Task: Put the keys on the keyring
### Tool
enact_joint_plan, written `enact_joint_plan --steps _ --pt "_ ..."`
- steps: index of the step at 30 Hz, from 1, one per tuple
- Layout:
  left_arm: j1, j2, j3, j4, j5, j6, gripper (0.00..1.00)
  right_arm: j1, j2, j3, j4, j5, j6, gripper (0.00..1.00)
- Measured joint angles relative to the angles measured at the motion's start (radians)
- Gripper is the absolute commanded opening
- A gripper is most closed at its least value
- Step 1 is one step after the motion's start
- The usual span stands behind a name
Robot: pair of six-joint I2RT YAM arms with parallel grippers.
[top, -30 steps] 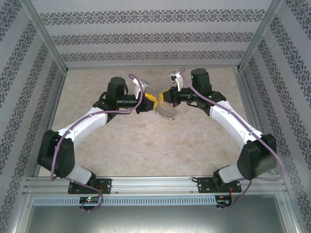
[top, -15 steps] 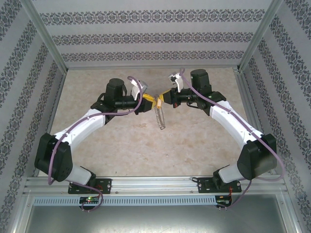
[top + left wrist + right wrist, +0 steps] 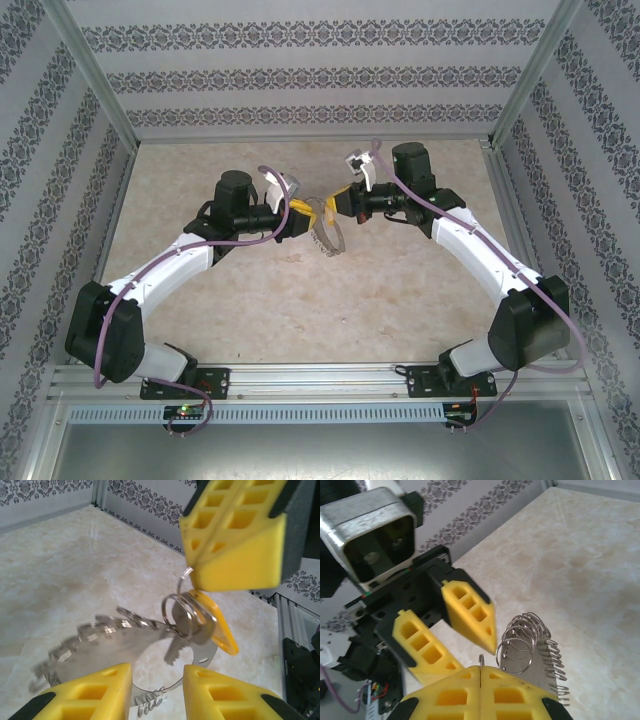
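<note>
Fingers (image 3: 95, 692) of the left tool (image 3: 156, 674) stand apart and released, gripping nothing. The lower edge of the keyring (image 3: 202, 656) sits in the gap between them without either pad closing on it. From above, this tool (image 3: 296, 213) faces its partner across a narrow space over the middle of the counter (image 3: 250, 290), probably so it can steady or take the hoop once it is lined up.

Between the two tools the keyring (image 3: 325, 235) hangs in the air, clear of the counter, with its fringe of small silver wire coils (image 3: 95, 632) trailing left. The key (image 3: 217, 627), with its yellowish head, dangles among a cluster of split rings (image 3: 520, 645) at the hoop's upper edge. Whether it is already threaded onto the hoop itself cannot be told.

To the right, the right tool (image 3: 200, 572) is clenched on a small wire ring (image 3: 181, 580), and the whole bundle hangs from that pinch. Holding it by the top loop lets the hoop and key fall free, where the other tool can reach them.
</note>
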Motion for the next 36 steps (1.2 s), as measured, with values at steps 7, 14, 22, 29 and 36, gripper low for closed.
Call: enact_joint_plan --steps 7,14,22,29,36 --pt "0.000 0.013 0.002 0.024 -0.020 0.000 0.32 -0.024 0.000 0.000 0.032 -0.165 0.011 0.00" --pt "0.000 0.030 0.002 0.079 -0.027 0.000 0.32 -0.030 0.010 0.000 0.038 -0.250 0.032 0.00" --pt "0.000 0.048 0.002 0.113 0.076 -0.015 0.32 -0.037 0.032 0.000 0.053 -0.275 0.060 0.00" --pt "0.000 0.047 0.002 0.145 0.132 -0.040 0.34 -0.037 0.042 0.000 0.071 -0.274 0.083 0.00" --pt "-0.001 0.047 0.002 0.178 0.188 -0.079 0.36 -0.036 0.048 0.000 0.112 -0.249 0.114 0.00"
